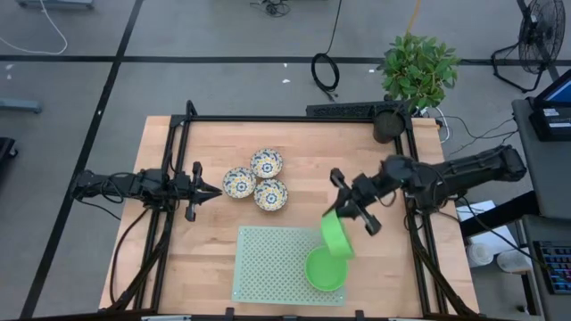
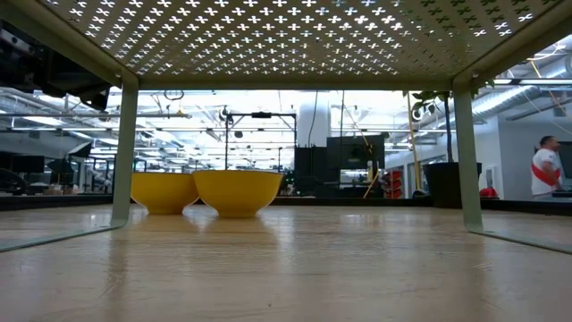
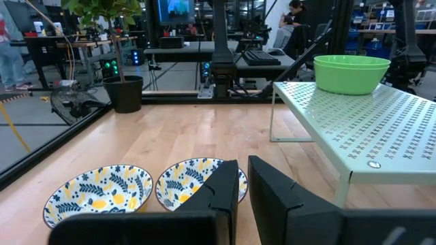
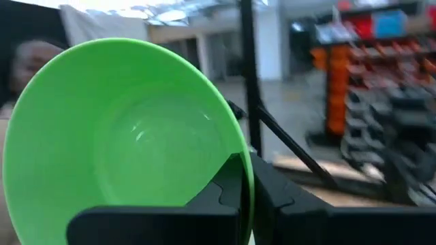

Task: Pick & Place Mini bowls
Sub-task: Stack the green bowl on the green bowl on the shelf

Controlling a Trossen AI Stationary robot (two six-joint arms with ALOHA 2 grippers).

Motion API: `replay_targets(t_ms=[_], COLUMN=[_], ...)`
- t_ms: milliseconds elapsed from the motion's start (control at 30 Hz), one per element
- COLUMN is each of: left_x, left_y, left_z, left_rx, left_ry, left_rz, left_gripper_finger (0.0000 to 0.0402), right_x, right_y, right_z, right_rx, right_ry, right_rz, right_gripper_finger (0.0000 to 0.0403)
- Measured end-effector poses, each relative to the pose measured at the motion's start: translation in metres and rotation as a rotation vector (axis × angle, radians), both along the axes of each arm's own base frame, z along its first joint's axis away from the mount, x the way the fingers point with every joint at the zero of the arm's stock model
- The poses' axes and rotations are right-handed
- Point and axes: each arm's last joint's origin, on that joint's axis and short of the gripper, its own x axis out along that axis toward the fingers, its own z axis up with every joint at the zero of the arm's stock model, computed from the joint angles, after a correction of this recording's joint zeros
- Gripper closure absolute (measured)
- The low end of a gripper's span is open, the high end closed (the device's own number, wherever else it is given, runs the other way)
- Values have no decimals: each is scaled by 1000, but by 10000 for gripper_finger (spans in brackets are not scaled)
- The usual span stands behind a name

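Three white floral mini bowls (image 1: pixel 239 183) (image 1: pixel 267 163) (image 1: pixel 270 194) rest upright on the wood in a cluster; the left wrist view shows two of them (image 3: pixel 99 190) (image 3: pixel 197 180). My left gripper (image 1: pixel 214 189) (image 3: pixel 242 187) is shut, just left of the cluster, touching nothing. My right gripper (image 1: pixel 339 217) (image 4: pixel 245 178) is shut on a plain green mini bowl (image 1: pixel 337 237) above the pale-green perforated mat (image 1: pixel 268 263). Another green bowl (image 1: pixel 326 269) (image 3: pixel 351 71) sits upright on the mat's right part. A third green bowl is nested with it. My right gripper holds the green bowl by its rim (image 4: pixel 242 160), pinched with one finger inside the bowl and one outside. The fingers come in level from the table's right. The bowl is lifted clear and tipped on its side, its opening facing the wrist camera.
The mat is a raised perforated shelf on thin legs (image 2: pixel 469 152). A potted plant (image 1: pixel 415 71) stands at the table's far right corner. A black frame (image 1: pixel 294 119) borders the table. Bare wood lies between the floral bowls and the shelf. A person (image 2: pixel 543 174) stands in the room beyond.
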Motion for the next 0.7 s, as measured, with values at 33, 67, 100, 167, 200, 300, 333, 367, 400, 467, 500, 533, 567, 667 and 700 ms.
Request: replay_targets(t_ms=[33, 67, 100, 167, 200, 300, 333, 367, 400, 467, 500, 533, 567, 667, 700], left_x=[0, 0, 0, 0, 0, 0, 0, 0, 0, 0, 0, 0, 0, 0, 0], left_y=[0, 0, 0, 0, 0, 0, 0, 0, 0, 0, 0, 0, 0, 0, 0], left_z=[0, 0, 0, 0, 0, 0, 0, 0, 0, 0, 0, 0, 0, 0, 0], left_rx=[0, 0, 0, 0, 0, 0, 0, 0, 0, 0, 0, 0, 0, 0, 0], left_ry=[0, 0, 0, 0, 0, -1, 0, -1, 0, 0, 0, 0, 0, 0, 0], left_rz=[0, 0, 0, 0, 0, 0, 0, 0, 0, 0, 0, 0, 0, 0, 0], left_gripper_finger=[364, 364, 364, 364, 364, 364, 364, 364, 364, 364, 364, 364, 364, 364, 364], right_x=[0, -1, -1, 0, 1, 5, 7, 10, 12, 18, 22, 25, 28, 39, 42], right_y=[6, 12, 17, 28, 33, 50, 55, 60, 65, 74, 79, 83, 87, 96, 97], right_z=[2, 3, 5, 5, 5, 3, 4, 6, 8, 18, 25, 31, 39, 66, 76], right_rx=[1, -2, -5, -9, -7, -9, -17, -19, -21, -16, -14, -20, -32, -77, -90], right_ry=[-30, -62, -92, -139, -154, -189, -194, -198, -198, -189, -171, -140, -104, 3, 41], right_rz=[23, 43, 57, 54, 35, -49, -67, -80, -83, -79, -87, -96, -114, -205, -233], right_gripper_finger=[401, 401, 401, 401, 401, 401, 401, 401, 402, 402, 402, 402, 402, 402, 402])
